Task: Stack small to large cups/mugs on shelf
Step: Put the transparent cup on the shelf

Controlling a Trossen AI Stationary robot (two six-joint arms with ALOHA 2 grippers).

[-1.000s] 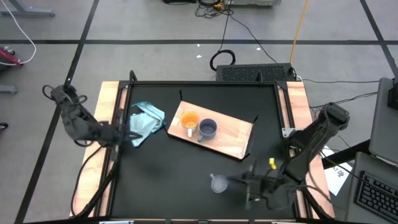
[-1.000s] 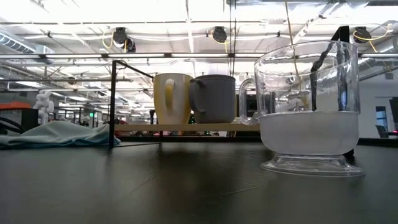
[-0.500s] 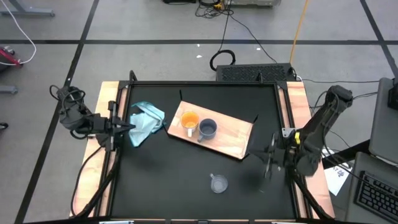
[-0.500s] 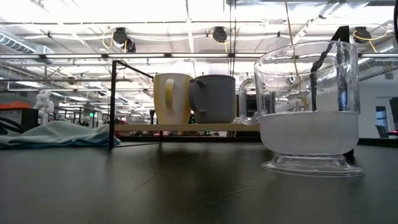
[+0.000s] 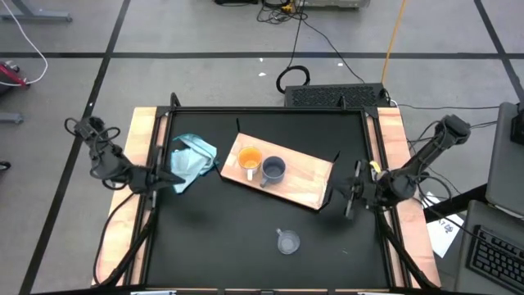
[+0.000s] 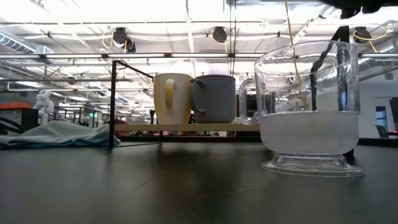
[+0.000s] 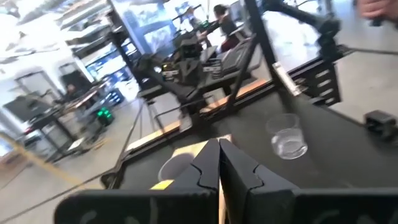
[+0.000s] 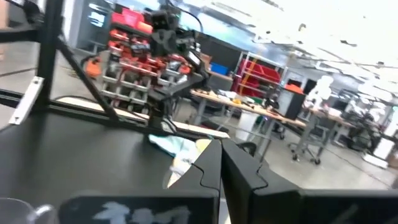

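An orange mug [image 5: 249, 158] and a blue-grey mug [image 5: 273, 170] stand upright, side by side, on the light-wood shelf [image 5: 307, 182] lying mid-table. The clear cup [image 5: 286, 242] stands alone on the black tabletop, nearer the front edge; in the low view it [image 6: 308, 106] looms close on the right. My left gripper [image 5: 180, 178] hovers shut at the table's left edge, beside the teal cloth. My right gripper [image 5: 348, 198] hovers shut off the shelf's right end, pointing toward the table's left. Both wrist views show shut, bare fingers [image 7: 219, 165] [image 8: 221, 160].
A crumpled teal cloth [image 5: 192, 160] lies at the far left of the tabletop, next to the shelf. Dark frame posts rise along the table's left and right edges [image 5: 375, 164]. Bare black tabletop lies around the clear cup and along the front edge.
My right gripper has drawn away from the clear cup, going toward the table's right and far edges, and stays shut; the cup stands where it was. My left arm has sunk a little at the table's left edge.
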